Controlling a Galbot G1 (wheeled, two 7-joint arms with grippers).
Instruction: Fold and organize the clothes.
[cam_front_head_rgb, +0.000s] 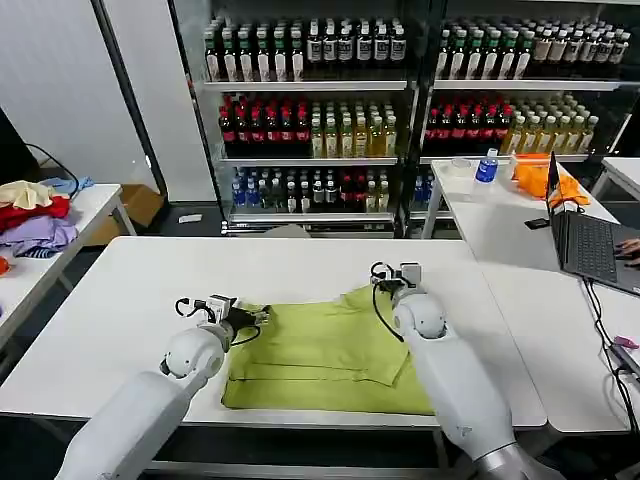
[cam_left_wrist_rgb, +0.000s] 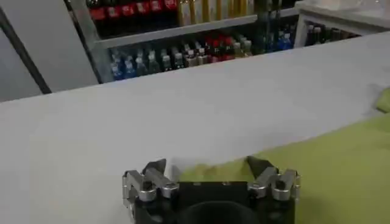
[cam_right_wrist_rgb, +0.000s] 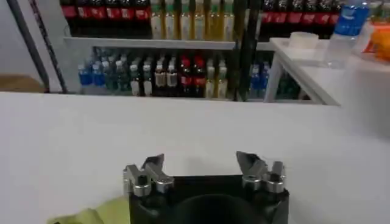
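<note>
Left gripper, jaws open, empty, hovers at the t-shirt left edge; right gripper, also open, sits over its far right corner. We judge shirt's long axis runs left-right across table between both arms.

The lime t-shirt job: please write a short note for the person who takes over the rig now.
Left tool: open, holds nothing, at the left edge of the lime t-shirt.
Right tool: open, holds nothing, at the shirt's far right corner.
T-shirt: on the white table, near the front edge, between both arms.
Done: it is partly folded into a rough rectangle.
Left: probably more folds, then tidy it.
</note>
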